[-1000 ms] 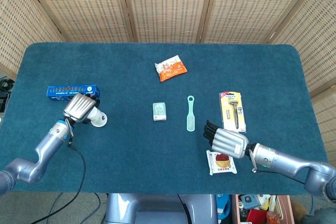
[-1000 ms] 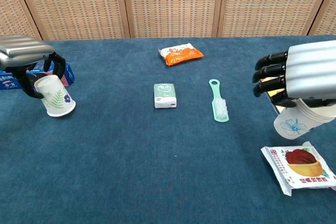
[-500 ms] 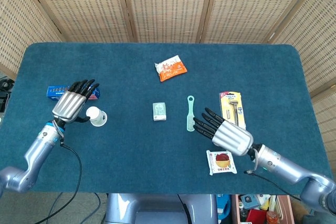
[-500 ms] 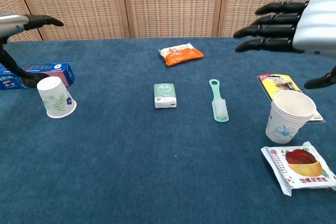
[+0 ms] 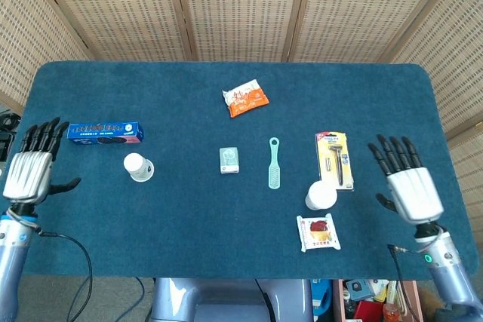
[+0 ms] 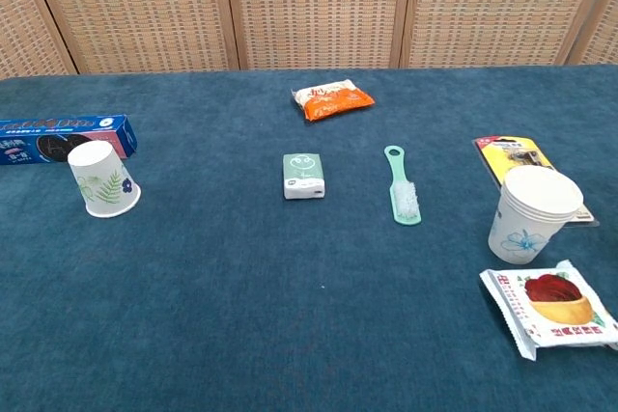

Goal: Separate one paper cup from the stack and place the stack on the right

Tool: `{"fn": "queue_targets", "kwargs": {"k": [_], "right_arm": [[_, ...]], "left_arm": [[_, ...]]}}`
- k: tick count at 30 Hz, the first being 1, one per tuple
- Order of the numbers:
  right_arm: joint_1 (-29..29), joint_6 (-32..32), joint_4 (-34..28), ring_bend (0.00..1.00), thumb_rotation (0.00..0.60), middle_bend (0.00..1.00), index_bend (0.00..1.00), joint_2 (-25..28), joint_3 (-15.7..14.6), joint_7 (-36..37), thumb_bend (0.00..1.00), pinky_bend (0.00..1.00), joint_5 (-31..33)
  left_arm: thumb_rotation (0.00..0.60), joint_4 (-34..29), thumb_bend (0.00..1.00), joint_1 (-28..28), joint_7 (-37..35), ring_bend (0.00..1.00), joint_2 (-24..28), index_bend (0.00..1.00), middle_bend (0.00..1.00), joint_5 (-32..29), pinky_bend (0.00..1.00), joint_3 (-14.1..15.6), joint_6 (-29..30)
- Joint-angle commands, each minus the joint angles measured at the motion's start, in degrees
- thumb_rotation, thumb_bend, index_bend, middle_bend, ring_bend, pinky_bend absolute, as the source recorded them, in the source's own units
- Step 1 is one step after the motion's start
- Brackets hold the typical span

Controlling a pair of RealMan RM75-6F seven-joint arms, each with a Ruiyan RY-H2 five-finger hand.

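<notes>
The left robot hand [image 5: 29,173] hovered at the left edge of the tabletop [image 5: 189,216], fingers spread and holding nothing; its forearm was cut off by the bottom corner of the head view. The right robot hand [image 5: 408,183] was likewise released, fingers fanned apart, near the tabletop's right edge, with its wrist running out of frame. Neither robot hand appeared in the chest view.

The single paper cup [image 6: 102,178] stood upside down on the left side of the tabletop, printed with a green leaf pattern, just in front of a blue biscuit box [image 6: 58,137] whose left end was cut off by the frame. The stack of cups [image 6: 529,213] stood upright on the right side, well apart from the single cup. How many cups it held was hard to tell; only layered rims showed. It hid part of the yellow razor pack [image 6: 514,159] behind it, and sat just behind a snack packet [image 6: 552,307] with a red fruit picture, whose right corner ran out of the chest view.

Toward the middle lay a small green-and-white packet [image 6: 303,176] and a mint-green brush [image 6: 401,187], side by side but apart. An orange snack bag [image 6: 331,99] lay farther back; its print was too small to read.
</notes>
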Motion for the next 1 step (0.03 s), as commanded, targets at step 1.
{"fn": "queue_targets", "kwargs": {"k": [1], "right_arm": [[-3.6, 2.3, -1.0, 0.00, 0.600, 0.00, 0.00, -1.8, 0.1, 2.5, 0.00, 0.00, 2.6]], "left_arm": [[0.600, -1.8, 0.14, 3.2, -1.3, 0.00, 0.3, 0.00, 0.00, 2.0, 0.00, 2.0, 2.9]]}}
